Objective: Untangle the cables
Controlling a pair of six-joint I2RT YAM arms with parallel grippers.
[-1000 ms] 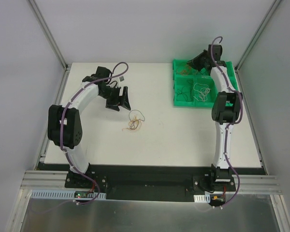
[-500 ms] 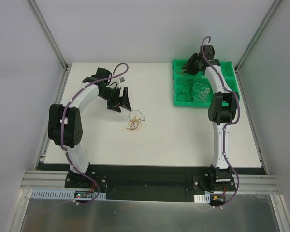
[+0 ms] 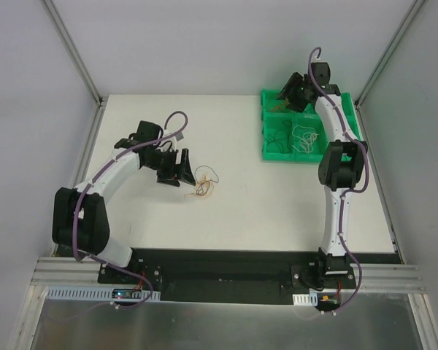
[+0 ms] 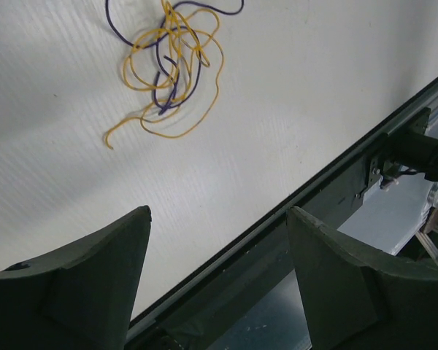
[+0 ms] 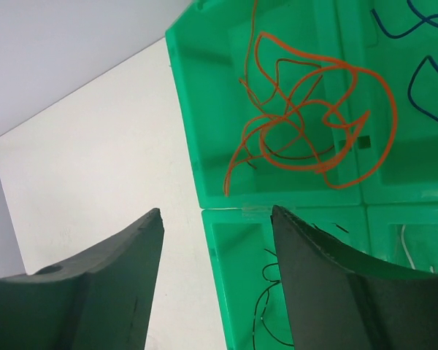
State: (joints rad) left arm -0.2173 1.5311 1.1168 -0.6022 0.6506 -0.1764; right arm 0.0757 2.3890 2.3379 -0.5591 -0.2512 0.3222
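Observation:
A loose tangle of yellow-orange and purple cables lies on the white table; the left wrist view shows the tangle ahead of the fingers. My left gripper hangs just left of it, open and empty. My right gripper is open and empty over the green tray. An orange cable lies alone in the tray's back left compartment. A black cable, a blue one and a white one lie in other compartments.
The tray's left wall borders bare table. Metal frame posts stand at the table's back corners. The black front rail runs along the near table edge.
My right gripper has opened above the tray's back left compartment and lifted slightly. My left arm has swung nearer, bringing its open gripper beside the tangle.

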